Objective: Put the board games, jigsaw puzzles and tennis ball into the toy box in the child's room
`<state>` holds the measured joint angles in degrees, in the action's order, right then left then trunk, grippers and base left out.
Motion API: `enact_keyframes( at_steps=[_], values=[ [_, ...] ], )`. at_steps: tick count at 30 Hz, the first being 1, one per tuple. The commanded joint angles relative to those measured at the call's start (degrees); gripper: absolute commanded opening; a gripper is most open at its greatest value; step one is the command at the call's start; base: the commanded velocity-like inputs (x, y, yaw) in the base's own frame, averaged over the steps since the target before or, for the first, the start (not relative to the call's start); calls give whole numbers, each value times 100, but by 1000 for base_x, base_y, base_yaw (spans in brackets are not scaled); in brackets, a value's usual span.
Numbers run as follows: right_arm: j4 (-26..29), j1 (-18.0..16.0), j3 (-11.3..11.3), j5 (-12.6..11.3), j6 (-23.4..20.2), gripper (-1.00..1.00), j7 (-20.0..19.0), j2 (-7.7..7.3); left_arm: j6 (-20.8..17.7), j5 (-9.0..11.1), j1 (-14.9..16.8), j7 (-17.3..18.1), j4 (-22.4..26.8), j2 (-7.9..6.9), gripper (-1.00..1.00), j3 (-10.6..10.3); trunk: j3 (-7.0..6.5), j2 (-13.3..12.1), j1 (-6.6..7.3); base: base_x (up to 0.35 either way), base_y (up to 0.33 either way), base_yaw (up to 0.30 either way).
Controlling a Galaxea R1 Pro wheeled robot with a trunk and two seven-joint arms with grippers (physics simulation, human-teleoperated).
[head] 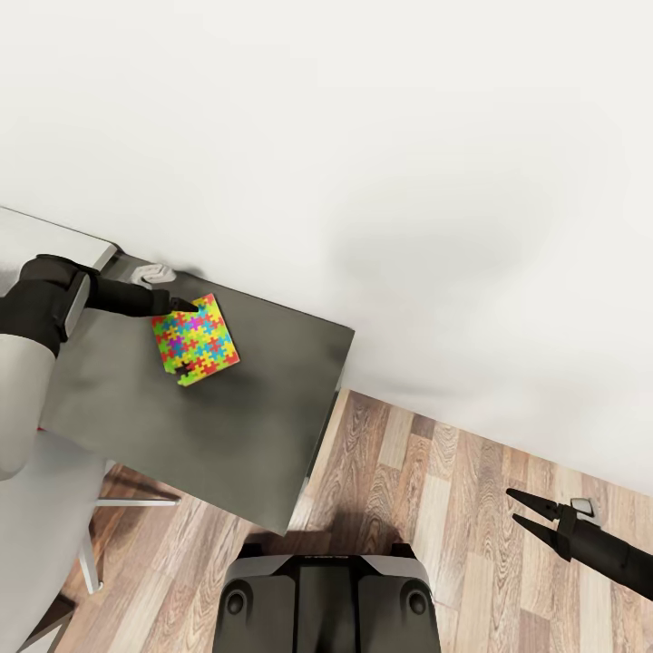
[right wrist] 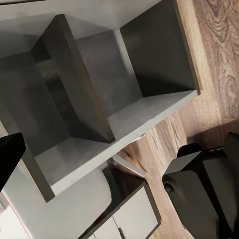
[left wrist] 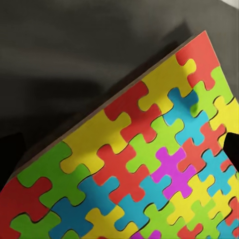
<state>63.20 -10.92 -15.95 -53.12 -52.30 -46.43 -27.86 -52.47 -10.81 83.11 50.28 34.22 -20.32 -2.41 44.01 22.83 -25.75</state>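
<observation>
home | child's room (jigsaw puzzle (head: 196,339) on table (head: 227,426)) | wood floor (head: 435,508)

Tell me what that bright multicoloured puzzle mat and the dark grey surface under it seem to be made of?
The multicoloured jigsaw puzzle mat looks like thin printed card or foam: flat matte pieces, brownish edge in the left wrist view. The dark grey side unit top looks like smooth matte laminate or painted board, with soft dull reflections. Being rendered, neither is certain.

1. One jigsaw puzzle (head: 196,340), a bright mat of interlocking pieces, lies on the far left part of the dark grey surface (head: 227,426).
2. Two claws: the left claw (head: 181,304) at the puzzle's far edge, the right claw (head: 524,508) over the wooden floor (head: 435,490) at the near right.
3. Two open compartments (right wrist: 99,89) in the dark grey unit, side by side.
</observation>
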Motion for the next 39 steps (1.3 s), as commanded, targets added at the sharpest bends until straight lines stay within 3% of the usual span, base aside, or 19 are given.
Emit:
enact_keyframes(
  at_steps=[1,6,9,15,19,30,39],
  values=[
    [2,-3,-5,3,-26,100,-16,0,-9,-53,3,53,6,-4,100,-12,7,9,-3,0,0,0],
    [0,-4,-5,3,-26,100,-16,0,-13,-46,3,115,2,-7,100,-15,7,9,-3,0,0,0],
    [0,-4,-5,2,-26,100,-16,0,-10,-51,3,368,-2,-11,100,-34,7,9,-3,0,0,0],
    [0,-5,-5,0,-26,100,-16,0,1,-177,3,818,-3,-16,100,-499,7,9,-3,0,0,0],
    [0,-4,-7,1,-26,100,-16,0,6,-202,3,916,-3,-16,100,-653,7,9,-3,0,0,0],
    [0,-4,-6,-2,-26,100,-16,0,16,-205,3,985,-3,-16,100,-712,7,9,-3,0,0,0],
    [0,-4,-5,-1,-26,100,-16,0,17,-249,-2,1466,-3,-8,100,-802,7,9,-3,0,0,0]
  ],
)
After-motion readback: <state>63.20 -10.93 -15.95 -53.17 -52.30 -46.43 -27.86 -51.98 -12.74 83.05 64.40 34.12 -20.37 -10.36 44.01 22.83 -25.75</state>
